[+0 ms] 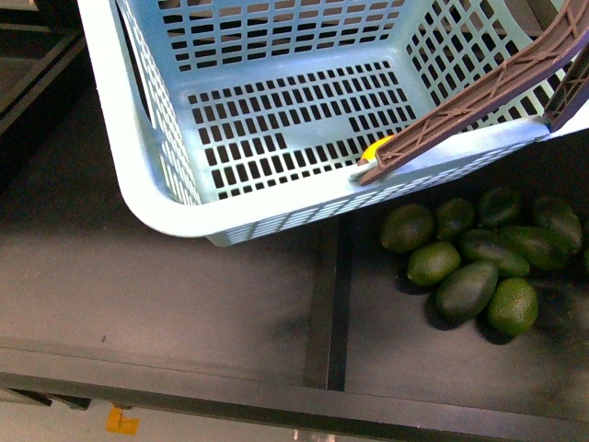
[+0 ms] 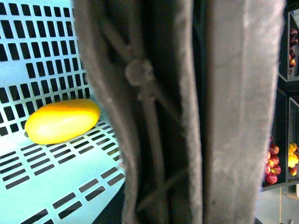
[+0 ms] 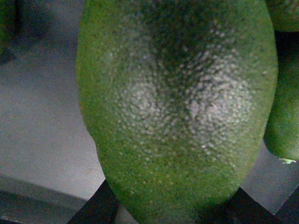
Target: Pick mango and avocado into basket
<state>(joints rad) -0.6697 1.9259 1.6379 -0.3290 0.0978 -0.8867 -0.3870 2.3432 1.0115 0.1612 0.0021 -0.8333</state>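
Basket point(image 1: 138, 198): aqua, slotted, brown handle point(image 1: 479, 92) raised.
Mango point(image 2: 62, 120): lying on the basket floor, near the handle.
Avocado point(image 3: 177, 107): outside the basket, between the right tool's point(image 3: 170, 212) dark jaws; grip cannot be told.
Left tool: basket handle between its jaws.
Other avocados point(image 1: 469, 253): on the surface point(image 1: 166, 285) beside the basket.

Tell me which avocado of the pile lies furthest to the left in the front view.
The avocado at the pile's left end, just in front of the basket near rim; every other one in the pile lies to its right.
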